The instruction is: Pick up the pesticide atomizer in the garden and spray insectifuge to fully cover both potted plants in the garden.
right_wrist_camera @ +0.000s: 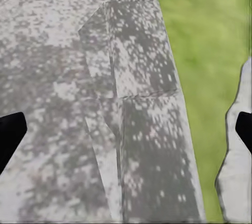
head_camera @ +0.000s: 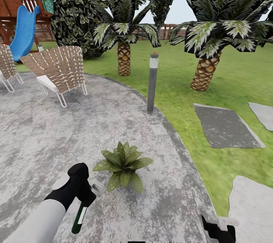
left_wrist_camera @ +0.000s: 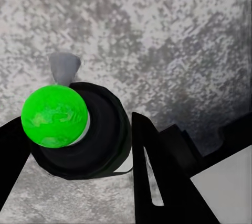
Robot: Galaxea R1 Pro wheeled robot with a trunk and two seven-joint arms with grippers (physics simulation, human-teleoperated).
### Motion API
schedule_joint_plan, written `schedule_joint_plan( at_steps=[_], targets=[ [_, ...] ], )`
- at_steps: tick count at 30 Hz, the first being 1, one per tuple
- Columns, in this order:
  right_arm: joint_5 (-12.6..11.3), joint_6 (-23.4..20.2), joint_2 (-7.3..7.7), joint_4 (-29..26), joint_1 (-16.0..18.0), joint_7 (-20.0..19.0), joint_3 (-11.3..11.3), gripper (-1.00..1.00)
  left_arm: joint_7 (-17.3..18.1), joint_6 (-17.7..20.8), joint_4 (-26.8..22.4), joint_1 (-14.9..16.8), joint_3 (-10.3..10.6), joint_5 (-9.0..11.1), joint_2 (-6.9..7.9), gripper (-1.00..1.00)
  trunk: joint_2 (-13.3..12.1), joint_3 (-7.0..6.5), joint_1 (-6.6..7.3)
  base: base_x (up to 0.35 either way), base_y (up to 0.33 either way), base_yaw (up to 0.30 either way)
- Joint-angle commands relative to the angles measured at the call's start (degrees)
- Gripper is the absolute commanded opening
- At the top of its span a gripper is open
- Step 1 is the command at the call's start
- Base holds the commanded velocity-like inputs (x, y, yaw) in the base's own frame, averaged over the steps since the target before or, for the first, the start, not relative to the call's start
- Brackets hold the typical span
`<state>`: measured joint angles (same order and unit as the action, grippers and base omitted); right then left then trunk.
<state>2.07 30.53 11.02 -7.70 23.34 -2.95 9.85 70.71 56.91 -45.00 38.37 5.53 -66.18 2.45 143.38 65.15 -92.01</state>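
On the round patio (head_camera: 45, 133), one potted plant (head_camera: 123, 165) sits right of the left claw (head_camera: 84, 193) pinching one pesticide atomizer (head_camera: 79, 218); the right claw (right_wrist_camera: 126, 129) is spread.

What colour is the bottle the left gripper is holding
Dark green with a white band on the pesticide atomizer, held by the left gripper; head view shows it best.

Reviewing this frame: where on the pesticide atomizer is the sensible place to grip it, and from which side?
Around its slim body, as the left gripper does: the pesticide atomizer hangs from the gripper over the patio. The left wrist view shows black fingers flanking the round bottle, leaving its grey nozzle clear. Coming side-on suits that narrow shape.
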Motion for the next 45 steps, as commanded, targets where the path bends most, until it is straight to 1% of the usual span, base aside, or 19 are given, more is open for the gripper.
schedule_joint_plan(
  at_steps=[1, 6, 10, 16, 21, 27, 34, 39, 45],
  targets=[
    [0.2, 0.2, 0.01, 0.1, 0.0, -0.3, 0.5, 1.00, 0.6, 0.4, -0.1, 0.1, 0.2, -0.5, 0.01, -1.00, 0.0, 0.05, 0.03, -0.202, -0.206, 0.000],
    [0.2, 0.2, 0.05, 0.1, 0.0, -0.3, 0.5, 1.00, 0.6, 0.5, -0.1, 0.5, 0.0, -0.5, 0.35, -1.00, 0.0, 0.05, 0.03, -0.239, -0.134, 0.000],
    [0.2, 0.1, 0.05, 0.1, 0.0, -0.3, 0.5, 1.00, 0.5, 0.5, -0.2, 0.6, 0.0, -0.6, 0.45, -1.00, 0.0, 0.05, 0.03, -0.054, -0.017, 0.027],
    [0.2, 0.1, 0.05, 0.1, 0.0, -0.3, 0.5, 1.00, 0.5, 0.5, -0.3, 0.6, -0.1, -1.3, 0.47, -1.00, 0.0, 0.05, 0.03, -0.004, -0.001, 0.230],
    [0.2, 0.2, 0.08, 0.1, 0.0, -0.3, 0.5, 1.00, 0.5, 0.7, -1.0, 2.7, 0.0, -2.7, -0.61, -1.00, 0.0, 0.05, 0.03, 0.000, 0.000, 0.119],
    [0.2, 0.2, 0.14, 0.0, 0.0, -0.4, 0.5, 1.00, 0.4, 0.6, -1.1, 3.1, 0.0, -2.9, -0.73, -1.00, 0.0, 0.05, 0.03, 0.002, 0.000, 0.006],
    [0.2, 0.2, 0.14, 0.0, 0.0, -0.4, 0.5, 1.00, 0.4, 0.4, -1.1, 3.0, 0.2, -2.9, -0.71, -1.00, 0.0, 0.05, 0.03, 0.262, 0.000, 0.000],
    [0.2, 0.2, 0.14, 0.0, 0.0, -0.4, 0.5, 1.00, 0.4, 0.3, -4.2, 2.7, 0.2, -2.9, -0.70, -1.00, 0.0, 0.05, 0.03, 0.333, 0.000, 0.000],
    [0.2, 0.2, 0.14, 0.0, 0.0, -0.4, 0.5, 1.00, 0.5, 0.3, -5.1, 2.8, 0.3, -2.9, -0.61, -1.00, 0.0, 0.05, 0.03, 0.087, 0.000, 0.000]
  ],
)
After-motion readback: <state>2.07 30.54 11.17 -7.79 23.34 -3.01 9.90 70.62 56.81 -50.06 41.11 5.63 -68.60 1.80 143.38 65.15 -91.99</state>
